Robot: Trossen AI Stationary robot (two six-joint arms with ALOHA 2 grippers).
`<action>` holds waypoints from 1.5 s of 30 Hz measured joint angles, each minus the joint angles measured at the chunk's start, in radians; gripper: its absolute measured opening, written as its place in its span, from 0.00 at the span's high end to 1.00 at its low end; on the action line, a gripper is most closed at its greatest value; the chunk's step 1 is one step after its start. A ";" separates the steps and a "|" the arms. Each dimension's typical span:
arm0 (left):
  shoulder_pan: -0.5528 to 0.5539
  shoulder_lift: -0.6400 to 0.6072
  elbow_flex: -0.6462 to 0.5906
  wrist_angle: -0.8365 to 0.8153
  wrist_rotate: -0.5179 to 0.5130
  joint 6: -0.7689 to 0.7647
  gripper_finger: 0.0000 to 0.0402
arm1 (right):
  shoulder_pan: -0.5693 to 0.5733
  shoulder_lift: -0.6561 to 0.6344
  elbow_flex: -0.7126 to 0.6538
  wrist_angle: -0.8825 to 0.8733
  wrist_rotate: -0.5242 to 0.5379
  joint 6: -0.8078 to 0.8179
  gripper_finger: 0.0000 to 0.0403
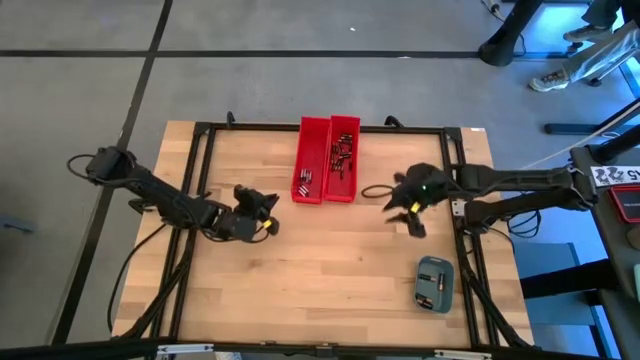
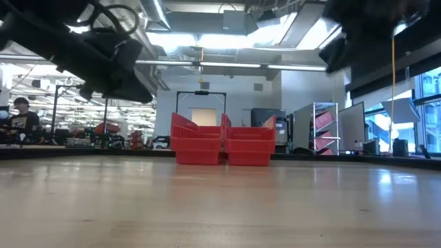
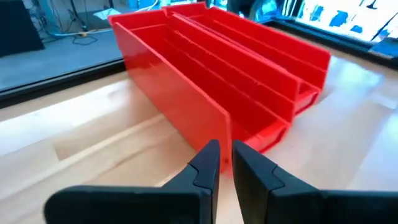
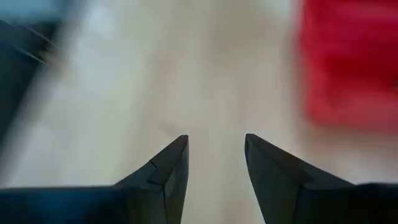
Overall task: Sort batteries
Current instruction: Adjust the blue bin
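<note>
The wooden desk [image 1: 330,270] fills the middle of the high view, framed by a black metal rail; two dark arms reach in over it, one from the left edge and one from the right. At the upper centre of the desk stand two red bins [image 1: 326,160] side by side, long sides touching; in the low view they sit at the centre of the frame, and in the left wrist view they fill the upper half.

The left claw [image 1: 268,213] hangs over the desk at centre left in the high view, just left of the bins and apart from them; its fingers [image 3: 208,165] are nearly shut, a thin slit between them, with nothing held. The right claw [image 1: 404,212] hangs at centre right, right of the bins; its fingers [image 4: 171,165] stand apart with bare desk showing in the gap, holding nothing.

A grey-blue case [image 1: 434,283] lies flat at the lower right of the desk, well apart from the bins.

The batteries [image 1: 342,158] lie inside the bins and the grey-blue case: many in the right-hand bin, scattered along its length; a small cluster at the lower end of the left-hand bin.
</note>
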 joint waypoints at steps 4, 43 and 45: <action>-0.049 0.003 0.000 -0.009 -0.043 -0.031 0.92 | 0.088 0.037 0.002 0.189 -0.070 0.191 0.61; -0.196 0.004 0.000 -0.012 -0.137 -0.049 0.92 | 0.849 0.303 0.060 -0.327 0.116 1.170 0.30; -0.196 0.004 0.000 -0.015 -0.140 -0.049 0.92 | 0.849 0.303 0.057 -0.340 0.133 1.163 0.31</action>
